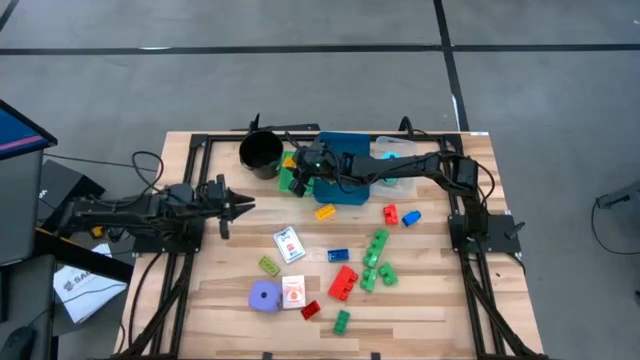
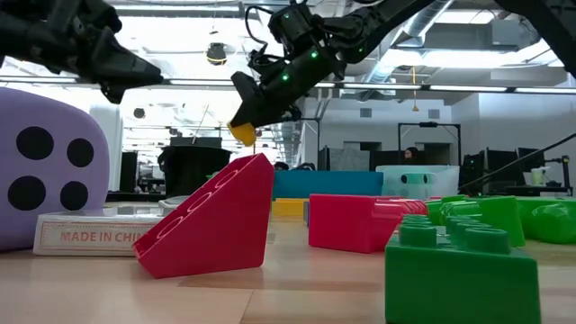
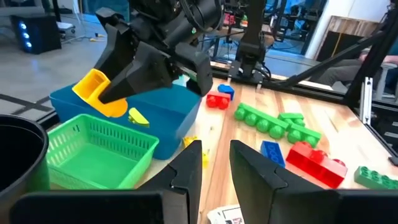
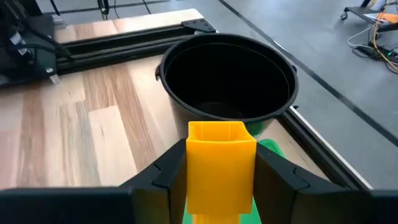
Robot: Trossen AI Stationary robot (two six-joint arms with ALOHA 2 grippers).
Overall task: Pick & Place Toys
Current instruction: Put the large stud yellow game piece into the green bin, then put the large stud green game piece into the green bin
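Green brick (image 2: 463,270) sits closest on the counter (image 1: 440,300), beside a red one (image 2: 216,220). Above the green basket (image 3: 99,149), next to the black cup (image 4: 227,78), the right pincer (image 4: 221,165) grips a yellow brick (image 4: 221,165). Away from the cup, the left pincer (image 3: 214,165) hangs narrowly parted, holding nothing.

We observed a grey floor (image 1: 300,90) crossed by dark lines (image 1: 220,48) around the light wooden table (image 1: 440,300), which carried a black metal frame (image 1: 196,150). Beyond the table we saw an open workspace with a bright ceiling of ducts and lamps (image 2: 216,52), dark desks and screens (image 2: 468,171), and a wooden panel (image 3: 348,28). Cables (image 4: 379,46) lay on the floor.
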